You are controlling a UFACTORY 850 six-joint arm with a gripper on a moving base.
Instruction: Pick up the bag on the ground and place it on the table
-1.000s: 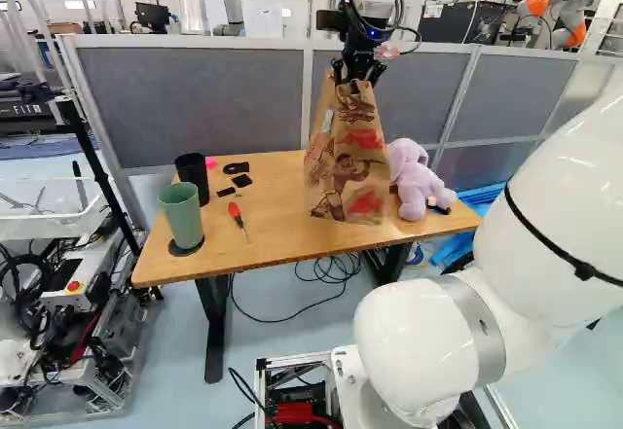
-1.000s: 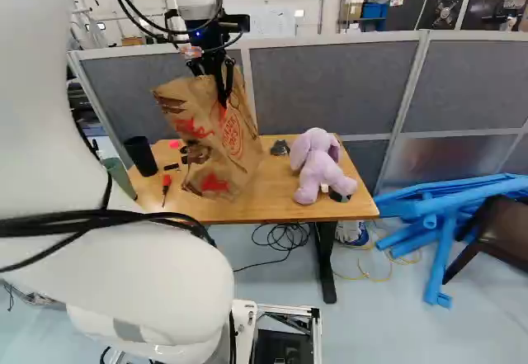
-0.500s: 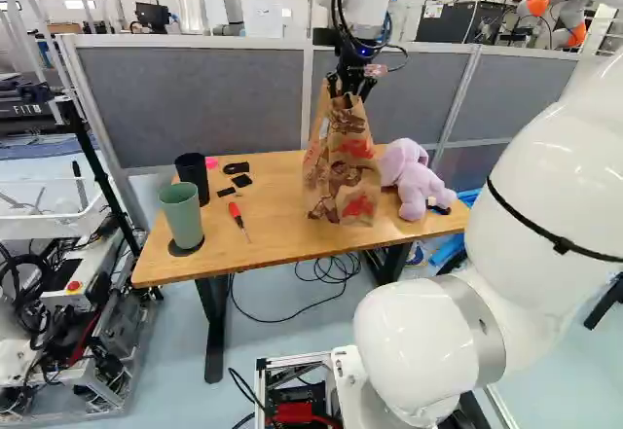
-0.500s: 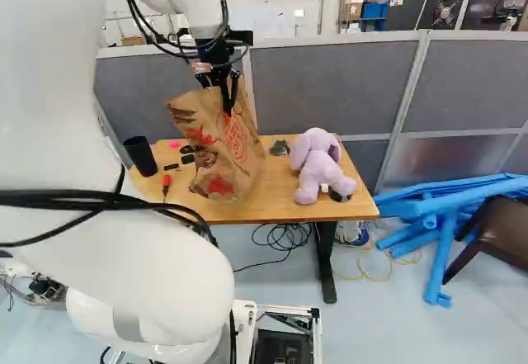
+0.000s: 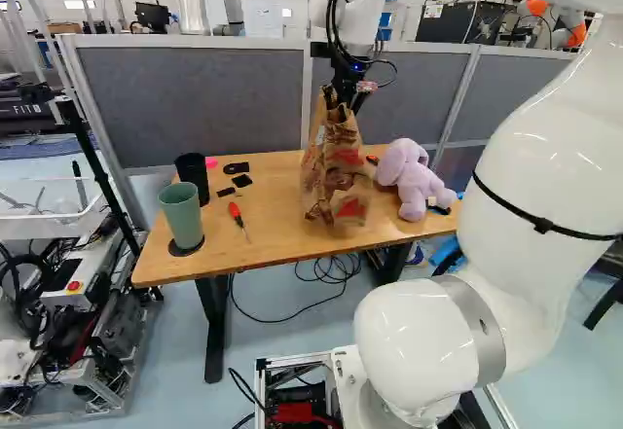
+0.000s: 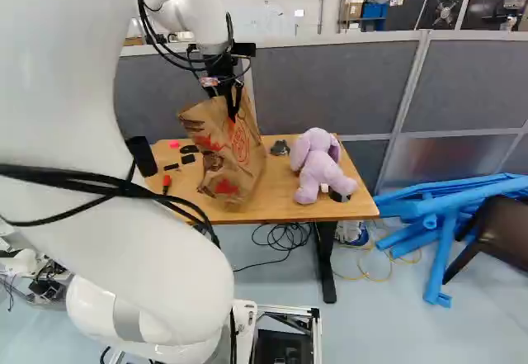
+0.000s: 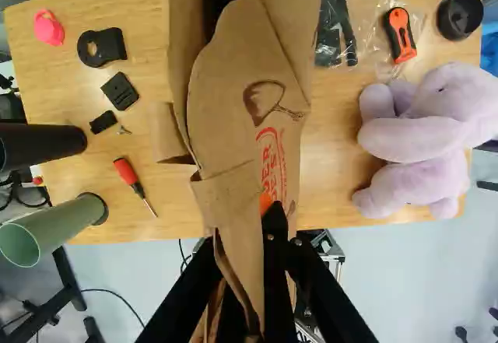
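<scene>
Lowered paper bag [image 5: 336,171] farther since earlier frames, now over table [image 5: 277,234] beside plush toy [image 6: 318,170], with gripper [image 6: 233,112] clamped on its upper part; cannot confirm touchdown, so should settle before release.

The end effector [image 5: 341,110] was positioned above the table [image 5: 277,230] and held the upper part of the brown paper bag [image 5: 336,171]. The bag extended directly below it. Contact between bag base and table could not be determined. The purple plush toy [image 5: 417,184] lay below and to the right of the end effector. The red screwdriver [image 5: 236,212], black cup [image 5: 193,178] and green cup [image 5: 182,217] were located below and to its left.
</scene>
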